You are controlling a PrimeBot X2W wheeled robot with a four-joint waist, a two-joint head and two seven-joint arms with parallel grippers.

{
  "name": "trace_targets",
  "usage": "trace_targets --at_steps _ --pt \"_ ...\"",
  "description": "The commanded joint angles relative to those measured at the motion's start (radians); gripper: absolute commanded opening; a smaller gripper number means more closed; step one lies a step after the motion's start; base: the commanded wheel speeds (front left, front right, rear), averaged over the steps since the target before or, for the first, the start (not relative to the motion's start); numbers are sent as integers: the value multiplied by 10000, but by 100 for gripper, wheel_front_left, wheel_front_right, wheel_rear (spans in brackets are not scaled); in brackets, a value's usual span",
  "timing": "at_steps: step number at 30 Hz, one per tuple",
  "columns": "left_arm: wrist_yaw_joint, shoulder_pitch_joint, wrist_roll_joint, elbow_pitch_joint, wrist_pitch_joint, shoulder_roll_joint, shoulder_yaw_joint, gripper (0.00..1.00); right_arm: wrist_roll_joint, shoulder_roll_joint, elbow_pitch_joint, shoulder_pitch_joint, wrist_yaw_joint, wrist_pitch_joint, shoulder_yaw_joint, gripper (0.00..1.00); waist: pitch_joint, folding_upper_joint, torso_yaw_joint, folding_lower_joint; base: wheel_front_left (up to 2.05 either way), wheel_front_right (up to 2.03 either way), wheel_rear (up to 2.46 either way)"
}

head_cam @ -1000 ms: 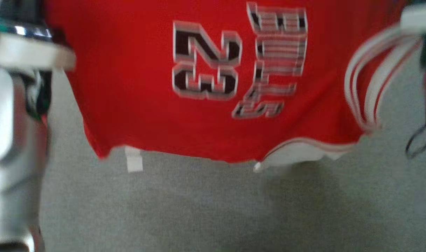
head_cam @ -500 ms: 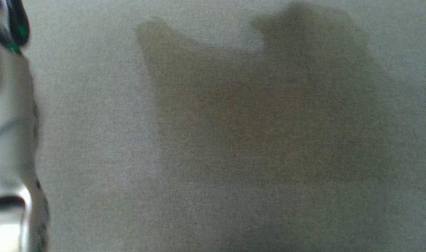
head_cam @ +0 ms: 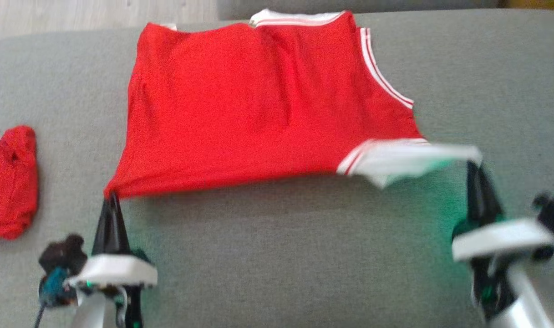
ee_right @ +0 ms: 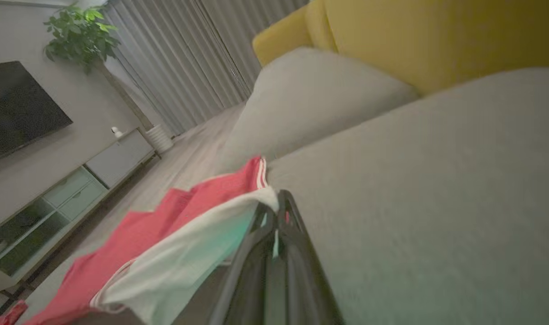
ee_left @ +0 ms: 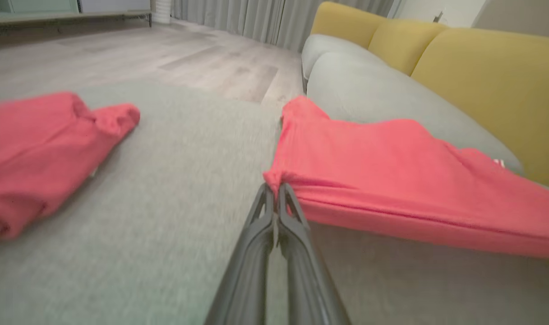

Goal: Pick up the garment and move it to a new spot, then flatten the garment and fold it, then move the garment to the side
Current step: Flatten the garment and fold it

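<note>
Red garment [head_cam: 258, 100] edge taut between left hand [head_cam: 111, 198], right hand [head_cam: 472, 167]

readable text: none | numbers: none | garment [head_cam: 240, 105]: no legible print

The head camera looks steeply down on the grey sofa seat [head_cam: 277, 255] from above. Both wrist cameras skim low over it, facing far, close behind the red jersey [head_cam: 258, 105], which all three views share.
</note>
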Motion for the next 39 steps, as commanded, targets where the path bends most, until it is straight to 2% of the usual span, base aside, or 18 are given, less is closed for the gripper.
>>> trace_targets --at_steps 1,8,12,17,21,27,33,39 --pt "-16 -18 -44 -273 -52 142 462 0 215 -89 -516 169 33 -73 302 0 -265 0 -123 3 0 0 0" --pt "-46 1297 -371 -242 -52 83 269 0 589 -63 -733 2240 33 -88 554 0 -1030 0 -149 3 0 0 0" --pt "185 2195 -682 -520 -52 81 65 0 829 -259 -976 3275 33 -68 671 0 -1597 0 -218 3 0 0 0" --pt "151 2956 -516 -1026 -52 79 -402 0 1053 -302 -1439 3768 33 2 664 0 -1823 0 -213 3 0 0 0" --pt "115 2787 -346 -1364 -53 79 -701 0 1150 -68 -1741 3410 33 117 703 0 -1718 0 -14 3 0 0 0" --pt "184 1564 -113 -1329 -53 79 -876 0 1282 323 -1614 1992 33 604 411 0 -1009 0 312 3 0 0 0" --pt "417 25 68 -137 -53 78 -1190 0 1076 724 -717 340 33 1140 20 0 -236 0 624 3 0 0 0" --pt "674 -1412 117 1172 -53 78 -1616 0 850 996 271 -1067 33 1008 -480 0 300 0 846 3 0 0 0"
